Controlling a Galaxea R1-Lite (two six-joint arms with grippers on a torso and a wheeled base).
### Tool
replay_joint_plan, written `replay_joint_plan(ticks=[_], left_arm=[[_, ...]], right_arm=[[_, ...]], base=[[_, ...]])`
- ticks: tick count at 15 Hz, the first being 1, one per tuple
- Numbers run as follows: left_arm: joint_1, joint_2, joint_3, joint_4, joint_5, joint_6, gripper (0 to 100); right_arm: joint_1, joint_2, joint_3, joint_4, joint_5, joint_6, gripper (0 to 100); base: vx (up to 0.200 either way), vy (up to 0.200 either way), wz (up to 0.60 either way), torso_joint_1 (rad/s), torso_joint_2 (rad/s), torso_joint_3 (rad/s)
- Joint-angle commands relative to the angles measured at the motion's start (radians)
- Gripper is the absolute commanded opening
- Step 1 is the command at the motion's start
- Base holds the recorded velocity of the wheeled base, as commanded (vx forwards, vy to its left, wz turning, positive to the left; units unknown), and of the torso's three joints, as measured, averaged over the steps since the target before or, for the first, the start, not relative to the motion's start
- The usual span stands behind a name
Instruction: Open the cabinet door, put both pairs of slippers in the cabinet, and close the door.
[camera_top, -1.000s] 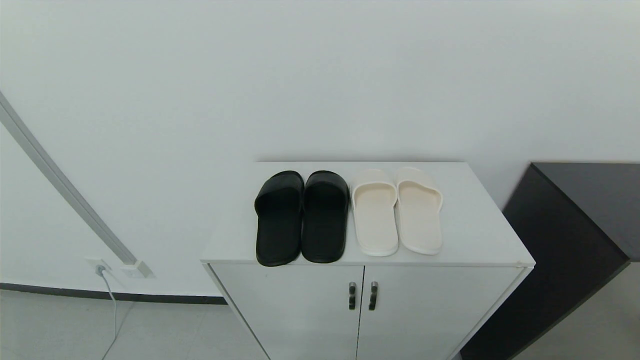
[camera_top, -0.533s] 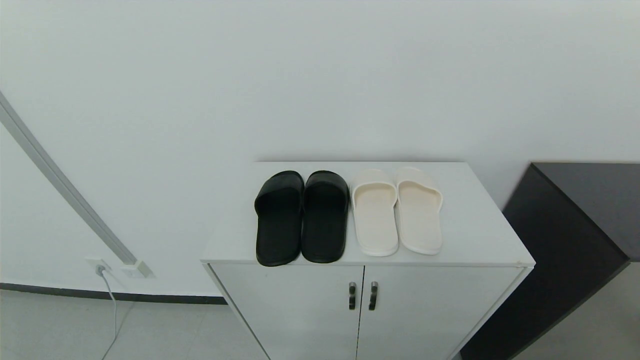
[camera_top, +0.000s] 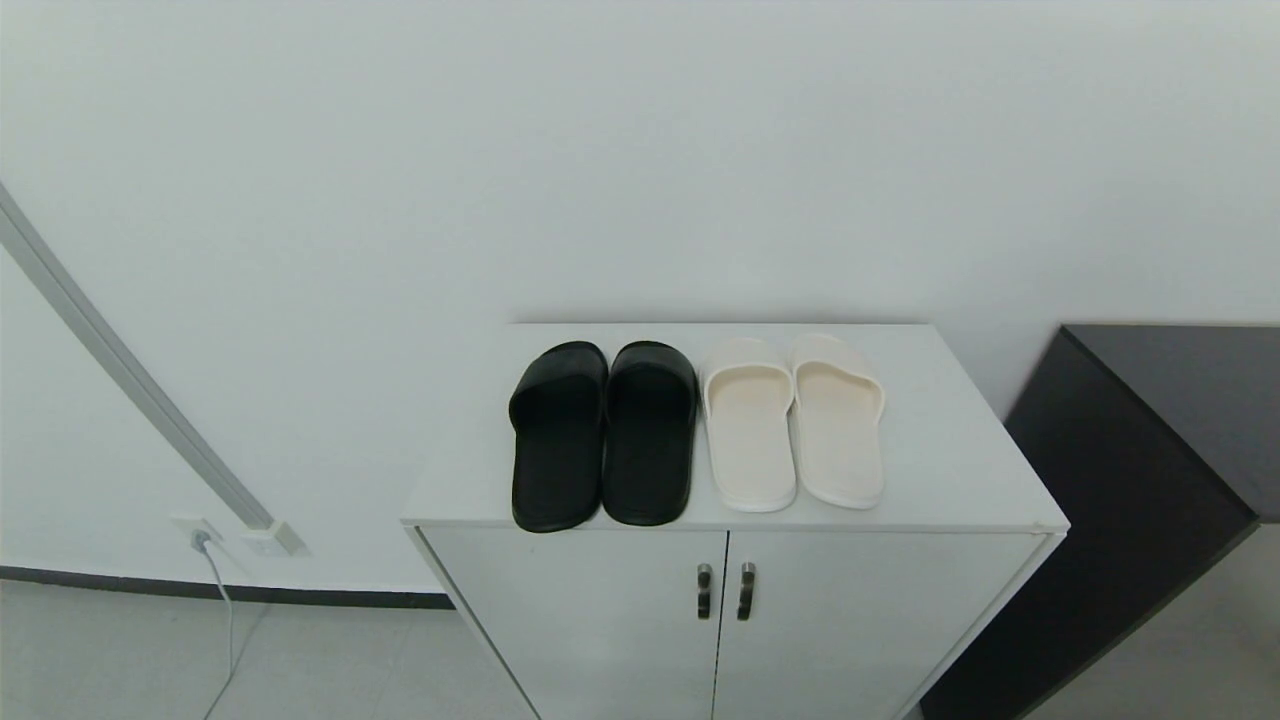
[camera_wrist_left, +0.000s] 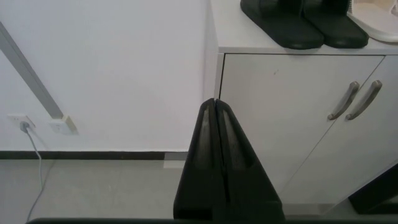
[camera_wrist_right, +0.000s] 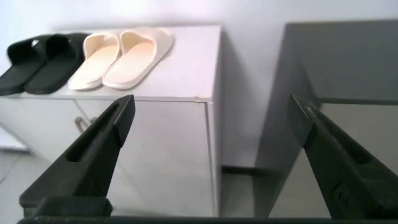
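On top of the white cabinet (camera_top: 950, 470) both pairs lie out in the open. The black slippers (camera_top: 600, 435) sit side by side toward the robot's left and the cream slippers (camera_top: 795, 425) just beside them on the right. All four are sole down, with the toe straps toward the wall and the heels at the front edge. Beneath them the left door (camera_top: 590, 630) and the right door (camera_top: 860, 620) are both shut, and the left handle (camera_top: 704, 590) and the right handle (camera_top: 746, 590) stand close together on either side of the centre seam. By that showing, no part of the task is done. A door has yet to be opened, both pairs have yet to go inside, and the door must then be closed again. The left gripper (camera_wrist_left: 216, 149) has its two fingers pressed flat together with nothing between them. In the left wrist view it hangs in front of the cabinet's left front corner, below the level of the top and apart from the door and handles. The right gripper (camera_wrist_right: 212, 104) is spread wide and holds nothing. Its dark fingers (camera_wrist_right: 93, 155) frame the cabinet's right front corner, with the dark unit (camera_wrist_right: 348, 62) beside the cabinet behind them. Neither gripper touches a slipper, a handle or a door, so the likely first move is a reach for one of the handles.
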Motion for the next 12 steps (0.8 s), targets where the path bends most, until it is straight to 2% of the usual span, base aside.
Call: replay_joint_plan(ticks=[1,2,3,5,6,7,10,12], left_arm=[[0.0,0.0,0.0,0.0,0.001,-0.001,0],[0.0,0.0,0.0,0.0,0.001,-0.001,0],[0.0,0.0,0.0,0.0,0.001,-0.003,0],[0.0,0.0,0.0,0.0,0.004,-0.006,0],[0.0,0.0,0.0,0.0,0.002,-0.004,0],[0.0,0.0,0.0,0.0,0.002,-0.004,0],[0.0,0.0,0.0,0.0,0.002,-0.003,0],[0.0,0.0,0.0,0.0,0.001,-0.004,0]], right_arm=[[0.073,0.359,-0.038,-0.125,0.033,0.009,100],[0.091,0.466,-0.047,-0.249,0.027,0.006,100],[0.111,0.532,-0.072,-0.311,0.024,0.006,100],[0.169,0.625,-0.151,-0.324,0.016,0.007,100],[0.24,0.693,-0.213,-0.327,-0.022,0.013,100],[0.266,0.707,-0.231,-0.327,-0.044,0.013,100],[0.469,0.791,-0.302,-0.329,-0.163,0.027,100],[0.553,0.863,-0.342,-0.332,-0.214,0.062,100]], base=[[0.0,0.0,0.0,0.0,0.0,0.0],[0.0,0.0,0.0,0.0,0.0,0.0],[0.0,0.0,0.0,0.0,0.0,0.0],[0.0,0.0,0.0,0.0,0.0,0.0],[0.0,0.0,0.0,0.0,0.0,0.0],[0.0,0.0,0.0,0.0,0.0,0.0],[0.0,0.0,0.0,0.0,0.0,0.0],[0.0,0.0,0.0,0.0,0.0,0.0]])
